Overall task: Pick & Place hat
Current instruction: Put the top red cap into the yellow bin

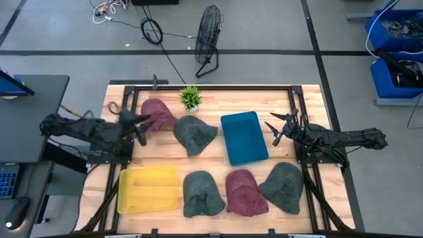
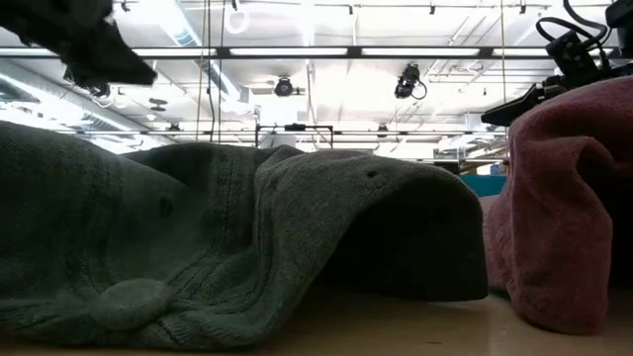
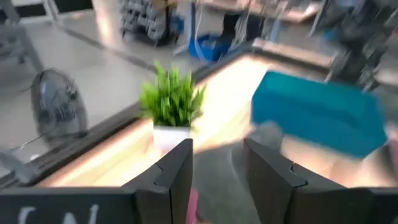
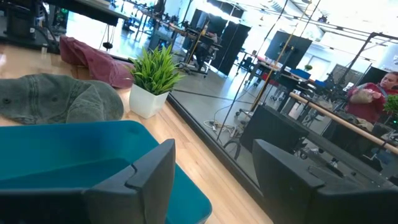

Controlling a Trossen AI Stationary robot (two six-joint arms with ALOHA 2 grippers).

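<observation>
Over maroon knit hat (image 1: 157,114) | left claw (image 1: 141,127) fingers parted | right claw (image 1: 275,129) parted beside teal tray (image 1: 244,137)

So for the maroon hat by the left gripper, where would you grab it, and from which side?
Probably from above, pinching the bunched crown near the edge facing the left gripper. The maroon hat lies slumped flat on the table, so there is no rigid rim to clamp. The green hat and potted plant crowd its other side, so approach from the left arm's side.

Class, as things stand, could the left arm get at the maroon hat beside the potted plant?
Probably yes: the left gripper hangs open right at the maroon hat, with nothing between them.
</observation>
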